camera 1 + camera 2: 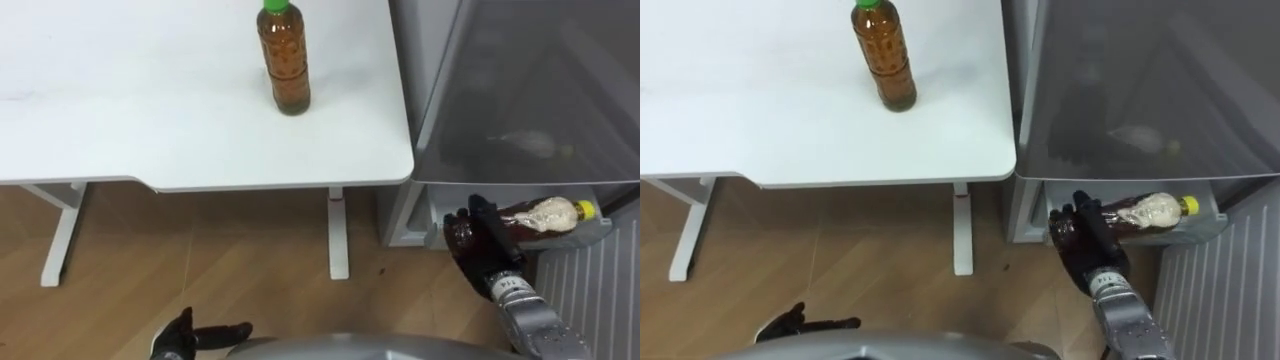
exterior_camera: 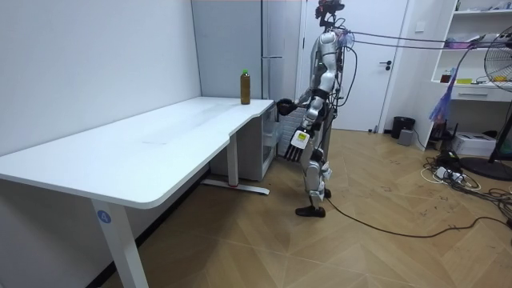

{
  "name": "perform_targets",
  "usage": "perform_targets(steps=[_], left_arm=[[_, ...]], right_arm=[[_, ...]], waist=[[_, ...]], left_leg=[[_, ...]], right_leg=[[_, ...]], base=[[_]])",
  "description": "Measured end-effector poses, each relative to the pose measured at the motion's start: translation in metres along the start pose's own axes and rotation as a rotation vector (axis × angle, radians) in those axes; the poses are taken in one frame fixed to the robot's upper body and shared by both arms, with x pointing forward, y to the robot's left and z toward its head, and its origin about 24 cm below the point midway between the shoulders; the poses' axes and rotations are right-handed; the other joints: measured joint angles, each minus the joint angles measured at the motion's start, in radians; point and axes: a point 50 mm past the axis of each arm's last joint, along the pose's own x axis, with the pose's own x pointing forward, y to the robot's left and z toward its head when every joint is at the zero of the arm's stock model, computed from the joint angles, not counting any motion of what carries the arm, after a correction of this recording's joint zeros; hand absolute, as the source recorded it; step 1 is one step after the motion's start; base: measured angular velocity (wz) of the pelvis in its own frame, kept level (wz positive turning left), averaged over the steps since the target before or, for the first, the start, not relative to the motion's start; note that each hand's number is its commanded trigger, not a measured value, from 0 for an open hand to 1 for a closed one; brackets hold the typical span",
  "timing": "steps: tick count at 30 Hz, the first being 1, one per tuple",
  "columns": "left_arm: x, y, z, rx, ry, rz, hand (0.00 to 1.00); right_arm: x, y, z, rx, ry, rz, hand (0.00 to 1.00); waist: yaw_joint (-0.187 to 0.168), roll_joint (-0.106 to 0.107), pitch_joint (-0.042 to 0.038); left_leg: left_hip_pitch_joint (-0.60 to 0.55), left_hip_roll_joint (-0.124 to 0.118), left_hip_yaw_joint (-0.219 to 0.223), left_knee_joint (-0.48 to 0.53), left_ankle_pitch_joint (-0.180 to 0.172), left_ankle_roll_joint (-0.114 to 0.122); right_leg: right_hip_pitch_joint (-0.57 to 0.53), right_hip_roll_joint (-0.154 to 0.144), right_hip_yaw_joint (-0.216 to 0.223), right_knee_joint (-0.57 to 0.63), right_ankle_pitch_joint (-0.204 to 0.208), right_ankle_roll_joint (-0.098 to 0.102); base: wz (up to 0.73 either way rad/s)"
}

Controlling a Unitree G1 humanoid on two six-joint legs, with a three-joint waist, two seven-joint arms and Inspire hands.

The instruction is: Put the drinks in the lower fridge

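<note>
White surface [image 1: 150,110] on the left, grey fridge [image 1: 520,90] on the right, and the action is low at the fridge. Fingers [image 1: 478,215] are curled round the dark base end of the yellow-cap bottle [image 1: 540,216]. That's the right hand [image 1: 490,250], forearm coming up from the lower right. The bottle lies on its side, long axis left to right, cap [image 1: 585,209] pointing right, down in the fridge's lower opening under the grey panel. Left hand [image 1: 190,335] hangs low at the left, fingers loosely straight, holding nothing. Green-cap bottle [image 1: 284,62] stands upright on the surface, near the fridge-side edge. Room view gives the stance: robot upright at the surface's end, one arm held out toward the fridge.
</note>
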Motion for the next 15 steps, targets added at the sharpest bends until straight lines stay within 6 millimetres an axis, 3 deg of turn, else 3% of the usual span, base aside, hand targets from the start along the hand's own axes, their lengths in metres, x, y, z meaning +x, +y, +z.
perform_targets(steps=[6,12,15], left_arm=[[-0.004,0.006,-0.014,0.038,0.043,0.039,0.0],[-0.01,0.011,-0.039,0.135,0.134,0.053,0.0],[-0.013,0.012,-0.047,0.206,0.176,0.049,0.0]], right_arm=[[0.002,0.021,0.003,0.073,-0.047,0.058,1.0],[0.001,0.018,0.004,0.105,-0.057,0.037,1.0],[0.001,0.015,0.006,0.12,-0.069,0.027,1.0]], waist=[[0.0,0.002,-0.0014],[-0.002,0.002,-0.0024],[-0.011,0.003,-0.0028]], left_leg=[[-0.004,-0.007,-0.012,0.007,0.0,0.001],[-0.015,-0.009,-0.017,0.023,0.0,0.001],[-0.032,-0.011,-0.025,0.031,0.001,0.002]], right_leg=[[0.01,-0.005,-0.009,-0.013,-0.003,0.003],[0.012,-0.006,-0.015,-0.016,-0.004,0.004],[0.011,-0.01,-0.039,-0.016,-0.005,0.005]], base=[[0.04],[0.06],[0.21]])
